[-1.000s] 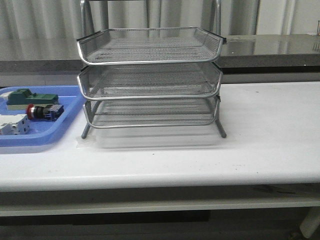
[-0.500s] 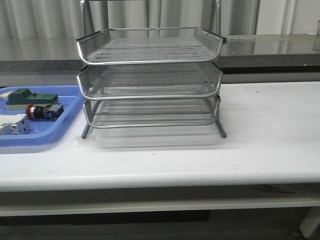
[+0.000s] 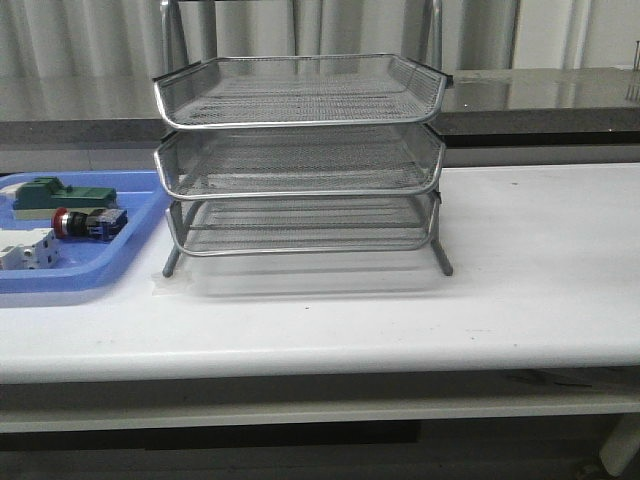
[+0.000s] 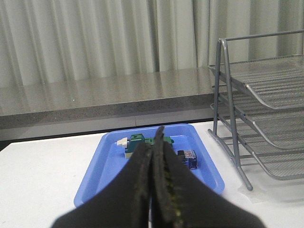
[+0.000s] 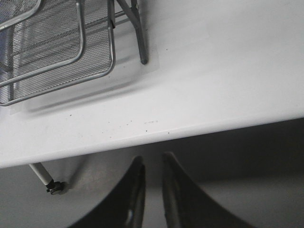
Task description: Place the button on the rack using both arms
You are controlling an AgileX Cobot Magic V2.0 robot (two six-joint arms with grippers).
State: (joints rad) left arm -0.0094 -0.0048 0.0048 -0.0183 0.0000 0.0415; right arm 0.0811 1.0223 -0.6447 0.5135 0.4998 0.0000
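Left gripper held level above near-left table, fingers pressed together, empty, pointing toward blue tray. Right gripper off near table edge over floor, fingers narrowly parted, empty. Neither arm visible in front view.

Button lies on its side in blue tray, left of rack, between green block and white terminal block. Rack stands mid-table, three mesh tiers empty.

Front view unchanged from earlier frames.

one rack, one button, one blue tray
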